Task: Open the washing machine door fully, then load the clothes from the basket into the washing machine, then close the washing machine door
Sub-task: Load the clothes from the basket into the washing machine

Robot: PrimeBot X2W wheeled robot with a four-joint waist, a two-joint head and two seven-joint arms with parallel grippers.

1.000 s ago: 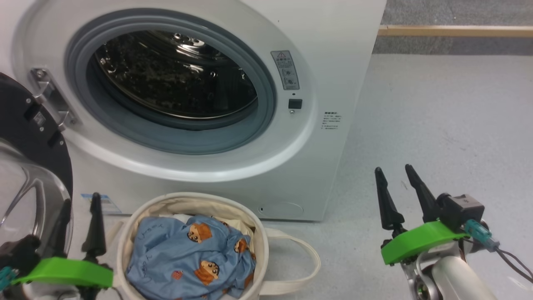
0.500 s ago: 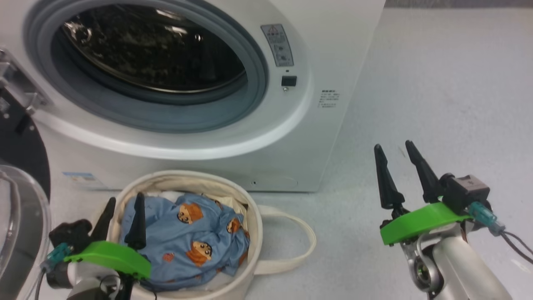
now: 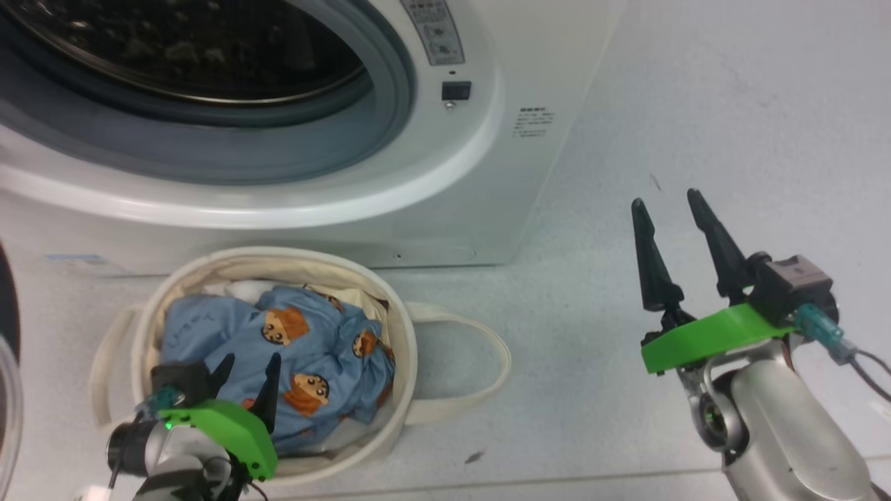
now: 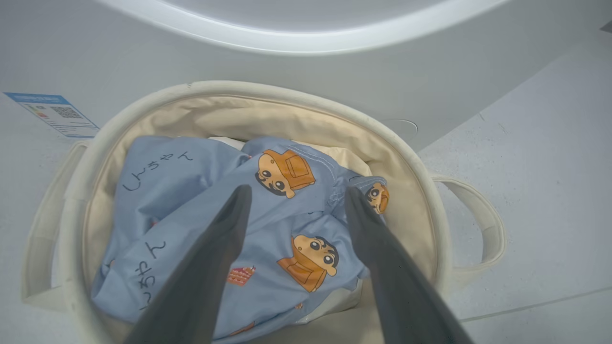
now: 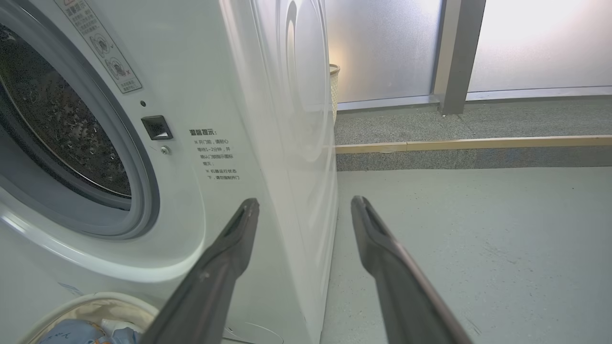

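Head view. The washing machine [image 3: 431, 174] stands on a pale grey floor [image 3: 696, 125] with its round opening uncovered. The grey rubber seal [image 3: 390, 90] and the steel drum [image 3: 174, 49] are exposed. At the far left edge, a dark sliver with a curve of clear glass below it is probably the washing machine door [image 3: 4, 306], swung wide; too little of it shows to be sure.

The basket [image 3: 278, 254] sits on the floor just in front of the machine, below the opening. One strap handle [image 3: 487, 348] lies out to its right. The clothes [image 3: 313, 334], light blue with orange-brown cartoon faces, are bunched inside the basket over a white cloth [image 3: 240, 289].

The left gripper [image 3: 252, 360] is over the near left part of the basket, its two dark fingers spread and grasping nothing. The right gripper [image 3: 665, 198] hangs over bare floor well to the right of the basket. It points up the view with its jaws apart and nothing between them.

Left wrist view. The fingertips [image 4: 241, 196] frame the blue garment from above, one on each side of a printed face. Whether they touch the fabric cannot be told. A blue-and-white sticker [image 4: 52, 114] is on the machine's front panel, behind the basket and to its left.

Right wrist view. The spread fingers point past the machine's front right corner.
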